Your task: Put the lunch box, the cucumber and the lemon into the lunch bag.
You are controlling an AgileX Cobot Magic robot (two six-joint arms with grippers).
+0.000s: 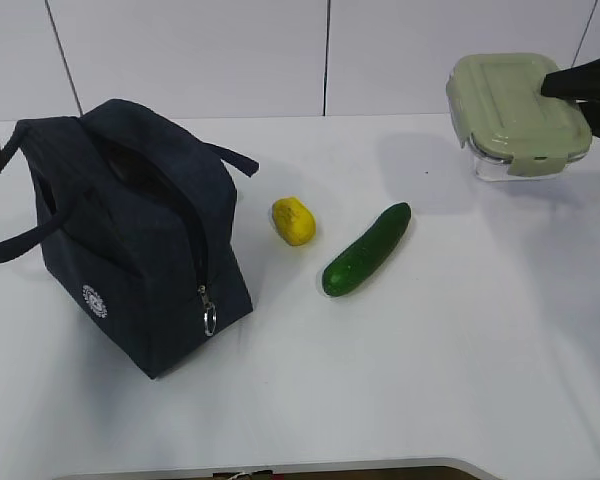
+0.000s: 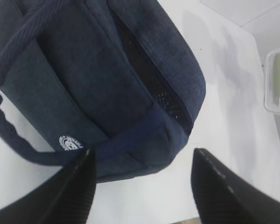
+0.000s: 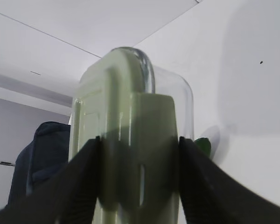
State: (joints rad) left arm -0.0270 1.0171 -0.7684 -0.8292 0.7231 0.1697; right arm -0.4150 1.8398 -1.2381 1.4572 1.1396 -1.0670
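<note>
Only a round white logo, unreadable, on lunch bag (image 1: 130, 240); left pincer (image 2: 142, 186) agape, right pincer (image 3: 139, 186) around lunch box (image 3: 130, 140).

Bright, even light, soft shadows on the table (image 1: 460, 380); wrist views blurred close up.

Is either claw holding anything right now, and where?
Right claw grips the lunch box across the lid's end clip. Left claw is open, holding nothing.
</note>
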